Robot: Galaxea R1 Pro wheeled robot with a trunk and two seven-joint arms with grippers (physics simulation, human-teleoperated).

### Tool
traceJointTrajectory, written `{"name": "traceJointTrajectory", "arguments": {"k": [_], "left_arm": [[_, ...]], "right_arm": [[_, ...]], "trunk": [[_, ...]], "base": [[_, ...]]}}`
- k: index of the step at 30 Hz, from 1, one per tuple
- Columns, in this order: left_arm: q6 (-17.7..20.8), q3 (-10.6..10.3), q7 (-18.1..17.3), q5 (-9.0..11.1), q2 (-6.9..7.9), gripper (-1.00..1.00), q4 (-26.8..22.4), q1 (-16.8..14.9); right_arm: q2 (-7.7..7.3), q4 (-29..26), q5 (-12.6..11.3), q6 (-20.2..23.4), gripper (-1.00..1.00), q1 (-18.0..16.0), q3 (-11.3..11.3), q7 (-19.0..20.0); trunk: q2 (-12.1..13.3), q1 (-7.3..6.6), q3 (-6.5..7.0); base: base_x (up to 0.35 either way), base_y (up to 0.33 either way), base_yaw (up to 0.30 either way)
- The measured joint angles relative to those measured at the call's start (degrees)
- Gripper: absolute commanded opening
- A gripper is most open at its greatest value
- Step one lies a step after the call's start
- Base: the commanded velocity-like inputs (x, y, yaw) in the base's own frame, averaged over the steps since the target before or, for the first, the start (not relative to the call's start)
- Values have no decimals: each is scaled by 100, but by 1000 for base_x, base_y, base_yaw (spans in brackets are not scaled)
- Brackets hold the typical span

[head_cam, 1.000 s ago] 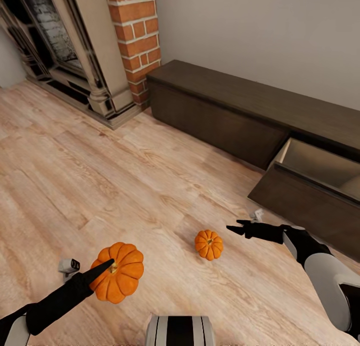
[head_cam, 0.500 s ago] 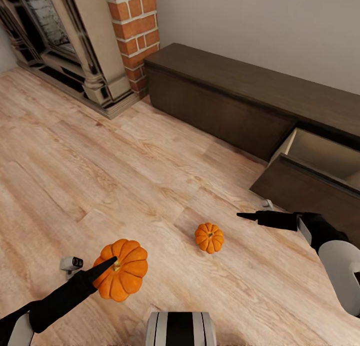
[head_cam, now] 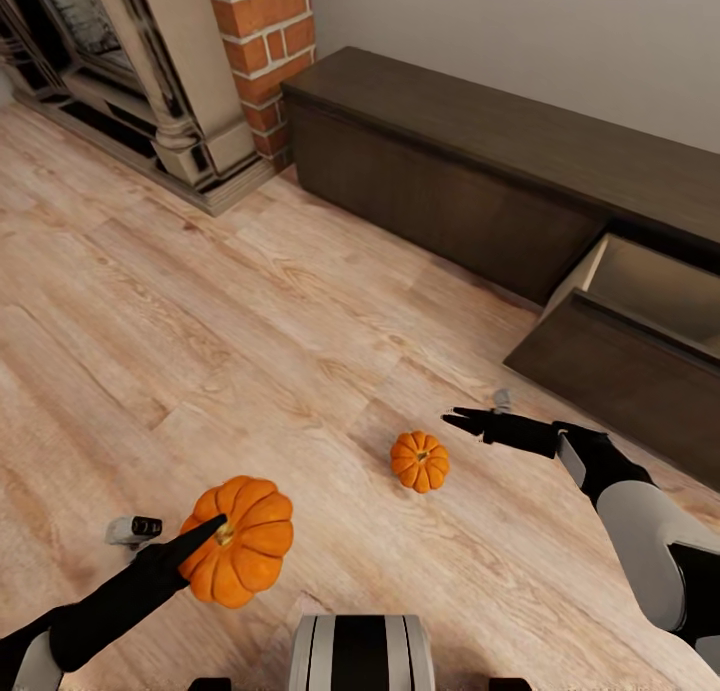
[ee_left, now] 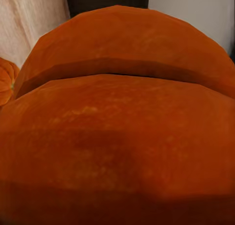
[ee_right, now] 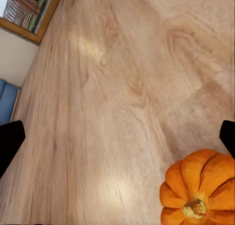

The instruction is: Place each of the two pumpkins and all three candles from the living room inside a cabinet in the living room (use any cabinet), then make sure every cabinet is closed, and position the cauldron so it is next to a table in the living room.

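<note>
In the head view my left gripper (head_cam: 220, 537) is shut on a large orange pumpkin (head_cam: 243, 543), held above the floor at lower left. That pumpkin (ee_left: 122, 137) takes up nearly the whole left wrist view. A smaller pumpkin (head_cam: 419, 461) sits on the wood floor near the middle, with its stem up. My right gripper (head_cam: 456, 420) hovers open just beyond and to the right of it. In the right wrist view this pumpkin (ee_right: 200, 191) lies beside the open gripper (ee_right: 117, 142). The long dark cabinet (head_cam: 470, 131) runs along the wall, with one drawer (head_cam: 620, 366) pulled out at right.
A fireplace (head_cam: 110, 61) with a brick column (head_cam: 262, 31) stands at the upper left. Bare wood floor (head_cam: 200, 311) stretches between me and the cabinet. The open drawer's front juts into the floor space near my right arm.
The view has shifted, so the cabinet and fireplace sit higher in the picture. My right gripper has moved left, closer to the small pumpkin. The left gripper keeps its hold on the large pumpkin.
</note>
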Motion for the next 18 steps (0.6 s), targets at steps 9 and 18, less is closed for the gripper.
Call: {"name": "traceJointTrajectory", "arguments": {"k": [9, 18], "left_arm": [[-42, -165, -129, -98, 11, -100, -2, 34], [-49, -156, -156, -114, 23, -100, -2, 51]], "right_arm": [[-196, -23, -101, 133, 100, -5, -35, -91], [-238, -15, -103, 438, 100, -12, -38, -364]], "trunk": [[-12, 23, -200], [-24, 47, -399]], "base": [[0, 0, 0], [0, 0, 0]]}}
